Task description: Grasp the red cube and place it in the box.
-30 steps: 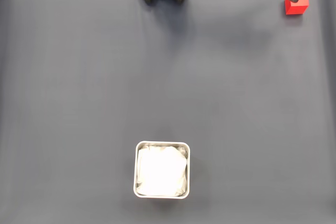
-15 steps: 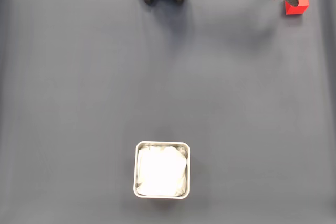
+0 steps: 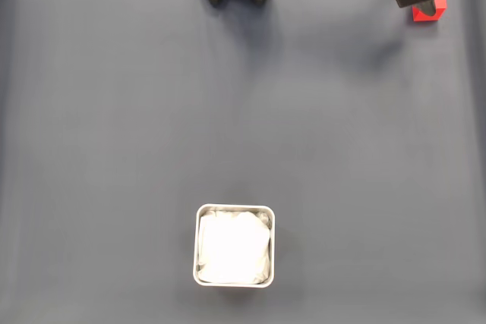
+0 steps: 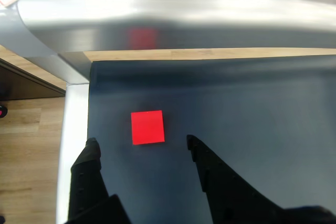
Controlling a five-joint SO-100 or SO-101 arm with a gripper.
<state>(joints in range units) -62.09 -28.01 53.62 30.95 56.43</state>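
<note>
On the smooth dark mat point(image 3: 152, 111), the gripper point(image 4: 142, 145) hangs with jaws apart above the red cube point(image 4: 147, 127); the white-lined metal box point(image 3: 235, 245) sits well apart.

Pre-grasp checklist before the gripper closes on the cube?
1. Gripper open: ok.
2. Cube between the fingers: not ok, it lies just past the tips in the wrist view.
3. Cube centred across the gap: ok, roughly.
4. Cube flat on the mat, nothing beside it: ok.
5. Gripper height over the mat: cannot tell.
6. Box free, only its white lining inside: ok.
</note>
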